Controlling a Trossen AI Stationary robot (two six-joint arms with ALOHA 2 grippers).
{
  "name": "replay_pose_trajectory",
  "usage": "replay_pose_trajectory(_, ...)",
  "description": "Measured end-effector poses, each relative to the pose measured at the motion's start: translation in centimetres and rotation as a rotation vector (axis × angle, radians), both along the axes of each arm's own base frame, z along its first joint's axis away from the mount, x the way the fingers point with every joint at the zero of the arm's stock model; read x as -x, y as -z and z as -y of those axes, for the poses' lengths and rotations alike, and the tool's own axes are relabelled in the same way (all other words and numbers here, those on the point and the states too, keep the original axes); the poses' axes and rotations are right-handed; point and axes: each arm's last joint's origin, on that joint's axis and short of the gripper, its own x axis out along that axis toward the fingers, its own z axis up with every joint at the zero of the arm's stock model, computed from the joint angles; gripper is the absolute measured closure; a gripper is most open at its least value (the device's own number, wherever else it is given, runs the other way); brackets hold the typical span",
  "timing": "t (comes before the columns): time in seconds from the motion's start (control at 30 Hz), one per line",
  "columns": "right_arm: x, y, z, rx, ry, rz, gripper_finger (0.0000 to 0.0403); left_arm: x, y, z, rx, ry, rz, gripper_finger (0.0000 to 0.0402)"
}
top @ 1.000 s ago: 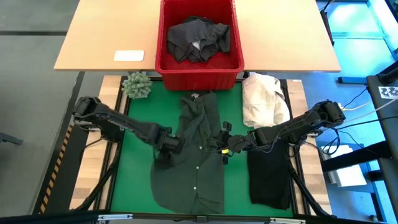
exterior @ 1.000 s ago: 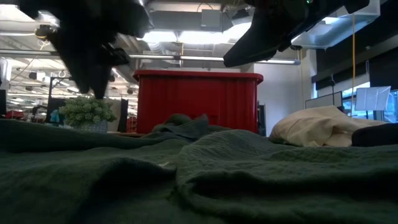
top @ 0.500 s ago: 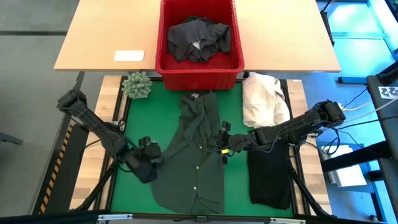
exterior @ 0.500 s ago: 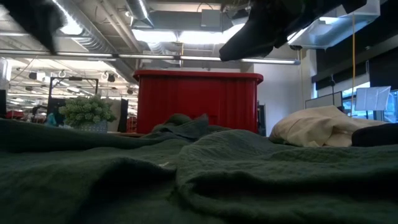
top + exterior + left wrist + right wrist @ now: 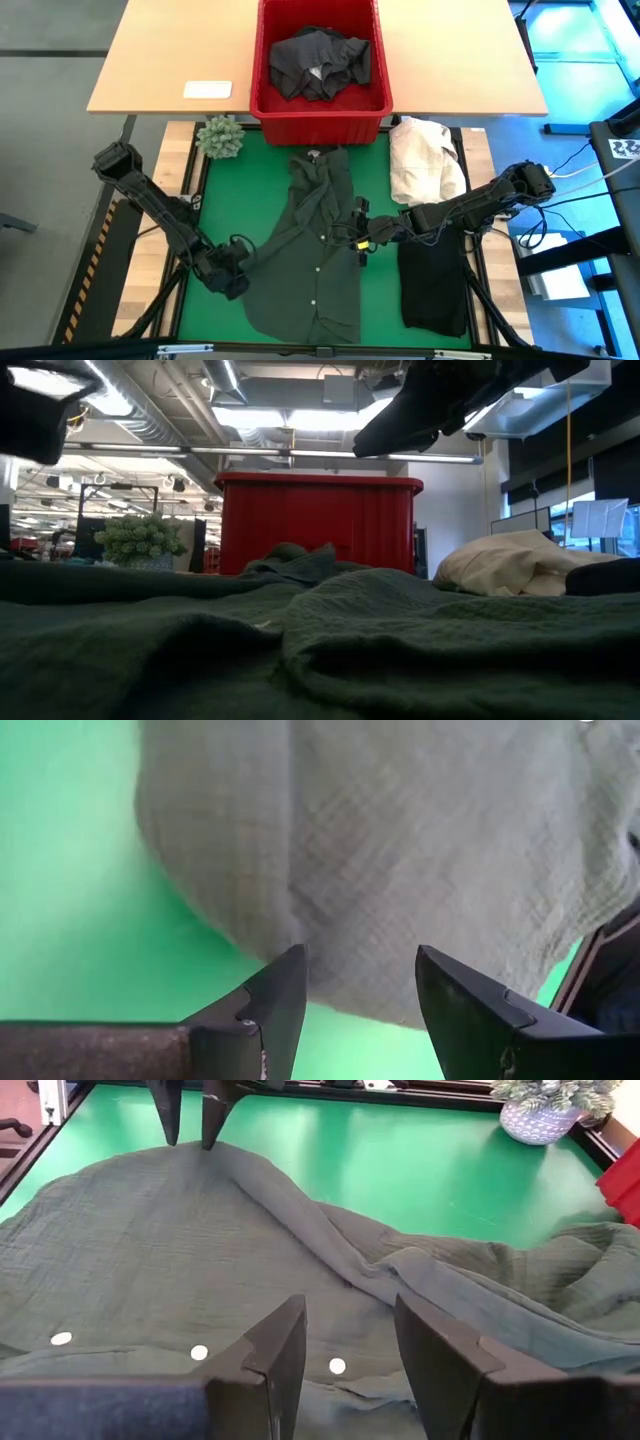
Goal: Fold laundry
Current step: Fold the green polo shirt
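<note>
Item: dark green shirt (image 5: pixel 312 255), laid flat on the green mat (image 5: pixel 215 200), buttons up, near side of the red basket (image 5: pixel 320 105).
Left gripper (image 5: pixel 240 272): fingers apart, poised at the shirt's left edge, nothing held.
Right gripper (image 5: pixel 360 238): fingers apart over the shirt's middle, nothing held.
Other stock: black garment (image 5: pixel 433 285) at right; grey garment (image 5: pixel 320 62) in the basket.
Risks: left fingers may pinch only one layer or miss the hem; the fold could then drag crooked. Uneven pulls may bunch the cloth.
</note>
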Motion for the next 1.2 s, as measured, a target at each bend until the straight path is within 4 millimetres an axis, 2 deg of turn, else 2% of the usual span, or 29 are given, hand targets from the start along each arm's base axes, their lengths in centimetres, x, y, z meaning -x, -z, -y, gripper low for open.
replay_pose_trajectory(0.37,0.0,0.0,0.0,0.001,-0.001,0.0,0.0246,1.0,0.7,0.3,0.108,-0.087,-0.099,0.0223)
replay_pose_trajectory(0.63,0.0,0.0,0.0,0.003,-0.002,0.0,0.0246,0.4,-0.6,1.2,0.141,-0.071,-0.064,0.0223)
replay_pose_trajectory(1.03,0.0,0.0,0.0,0.004,-0.002,-0.001,0.0246,2.6,0.2,0.9,0.082,-0.15,-0.259,0.0223)
replay_pose_trajectory(1.2,0.0,0.0,0.0,0.012,-0.007,-0.001,0.0246,2.4,0.2,0.7,0.067,-0.147,-0.243,0.0223)
